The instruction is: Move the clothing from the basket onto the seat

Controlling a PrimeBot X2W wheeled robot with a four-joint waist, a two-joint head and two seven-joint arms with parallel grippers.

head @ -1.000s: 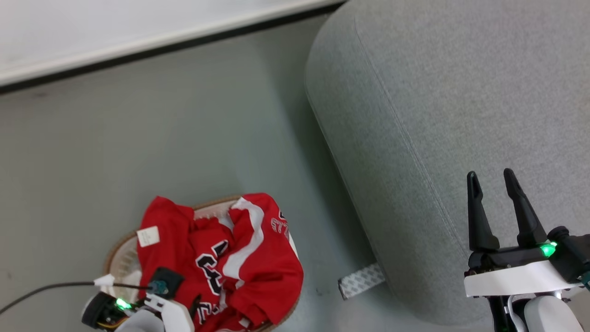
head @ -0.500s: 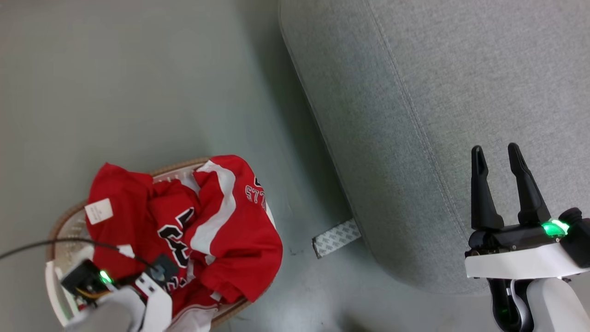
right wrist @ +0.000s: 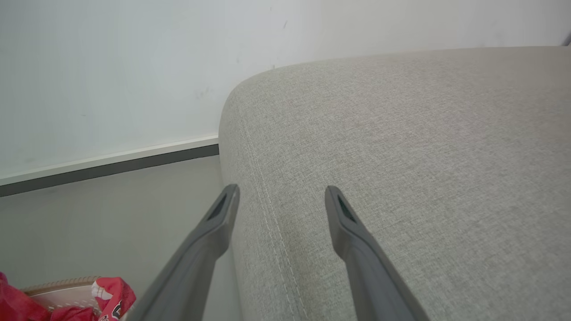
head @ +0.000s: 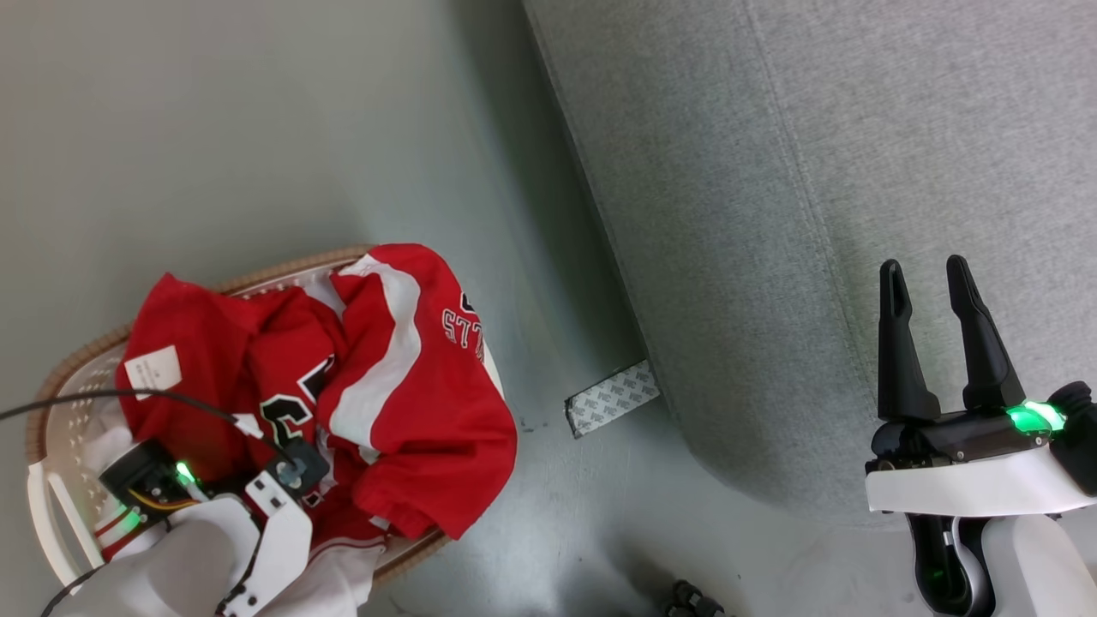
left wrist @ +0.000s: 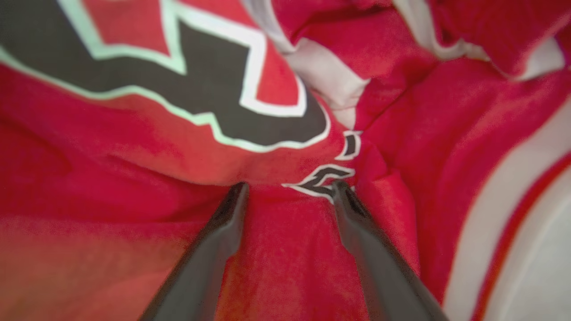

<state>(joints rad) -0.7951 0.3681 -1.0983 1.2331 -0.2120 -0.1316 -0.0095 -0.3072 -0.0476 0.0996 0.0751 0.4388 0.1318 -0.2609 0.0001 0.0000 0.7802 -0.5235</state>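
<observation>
The red clothing, with white stripes, black numbers and a small white tag, is heaped in the white basket on the floor at the lower left. My left wrist is down on the heap and hides the fingers in the head view. In the left wrist view my left gripper is open, with both fingertips against the red clothing beside small black lettering. My right gripper is open and holds nothing above the light-grey seat. It hovers near the seat's rounded edge.
A grey patterned strip lies on the floor at the seat's base. A black cable runs over the basket to my left wrist. Grey floor lies between basket and seat. A white wall with a dark baseboard stands behind.
The head camera has tilted and turned, so basket and seat have shifted in the picture and the wall has left it. My left wrist has come down onto the clothing; my right gripper stays open.
</observation>
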